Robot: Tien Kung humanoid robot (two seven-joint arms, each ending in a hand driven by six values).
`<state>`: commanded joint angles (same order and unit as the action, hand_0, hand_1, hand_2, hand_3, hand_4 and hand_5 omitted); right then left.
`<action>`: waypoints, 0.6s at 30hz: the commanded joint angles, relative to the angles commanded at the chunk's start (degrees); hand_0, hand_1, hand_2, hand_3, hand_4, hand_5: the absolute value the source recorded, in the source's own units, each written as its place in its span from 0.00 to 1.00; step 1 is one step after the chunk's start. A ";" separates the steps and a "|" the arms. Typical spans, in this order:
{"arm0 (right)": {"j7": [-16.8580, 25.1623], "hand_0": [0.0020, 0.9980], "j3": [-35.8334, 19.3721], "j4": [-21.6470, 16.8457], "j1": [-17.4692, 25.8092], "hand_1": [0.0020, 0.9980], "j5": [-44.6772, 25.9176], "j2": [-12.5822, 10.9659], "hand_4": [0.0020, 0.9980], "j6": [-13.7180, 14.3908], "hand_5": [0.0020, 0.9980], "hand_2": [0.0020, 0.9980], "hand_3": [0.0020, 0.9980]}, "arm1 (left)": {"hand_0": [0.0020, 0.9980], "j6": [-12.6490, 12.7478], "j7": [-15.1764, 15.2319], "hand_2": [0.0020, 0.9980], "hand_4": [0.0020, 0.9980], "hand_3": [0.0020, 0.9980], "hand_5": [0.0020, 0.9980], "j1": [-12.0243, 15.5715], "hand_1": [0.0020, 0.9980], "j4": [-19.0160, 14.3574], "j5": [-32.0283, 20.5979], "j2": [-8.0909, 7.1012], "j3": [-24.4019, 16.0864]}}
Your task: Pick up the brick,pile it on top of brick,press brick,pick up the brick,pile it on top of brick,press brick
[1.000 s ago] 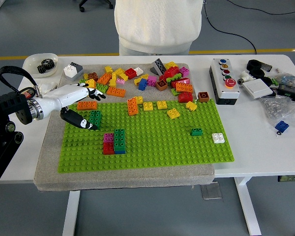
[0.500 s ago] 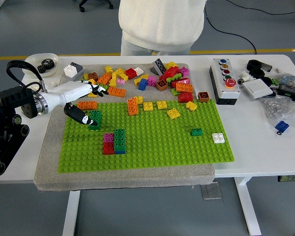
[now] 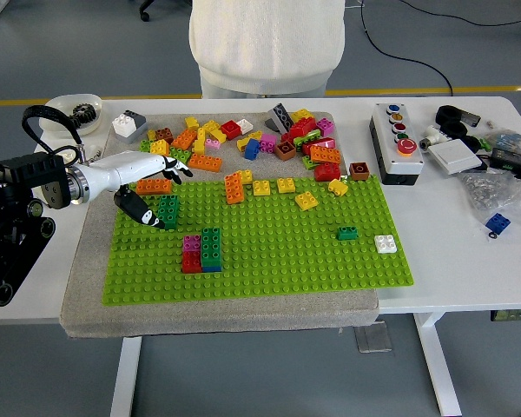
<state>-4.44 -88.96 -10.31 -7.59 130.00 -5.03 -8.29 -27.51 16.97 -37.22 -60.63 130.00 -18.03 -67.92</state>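
Head view: left hand (image 3: 148, 187) open beside an upright dark green brick (image 3: 168, 211) on the green baseplate (image 3: 269, 243).

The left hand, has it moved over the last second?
Yes. The left hand has sunk slightly, judged against the orange brick on the green baseplate. It remains beside the dark green brick.
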 joint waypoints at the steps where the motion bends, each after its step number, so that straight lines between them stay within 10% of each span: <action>1: 0.00 0.74 -0.05 0.00 0.01 0.64 0.00 0.00 0.86 0.01 0.42 0.72 0.64 | 0.87 -0.42 -0.12 0.74 1.00 0.85 0.12 -0.06 0.76 0.00 0.00 0.07 -0.02; 18: 0.00 0.74 0.11 0.00 0.06 0.64 0.00 0.02 0.87 -0.05 0.42 0.72 0.65 | 0.89 -3.75 -0.97 0.79 1.00 0.88 0.14 -0.86 0.78 1.45 0.00 1.25 -0.22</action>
<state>-4.43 -88.86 -10.31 -7.53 130.00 -5.01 -8.34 -31.26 16.00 -38.08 -59.19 130.00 -16.78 -68.15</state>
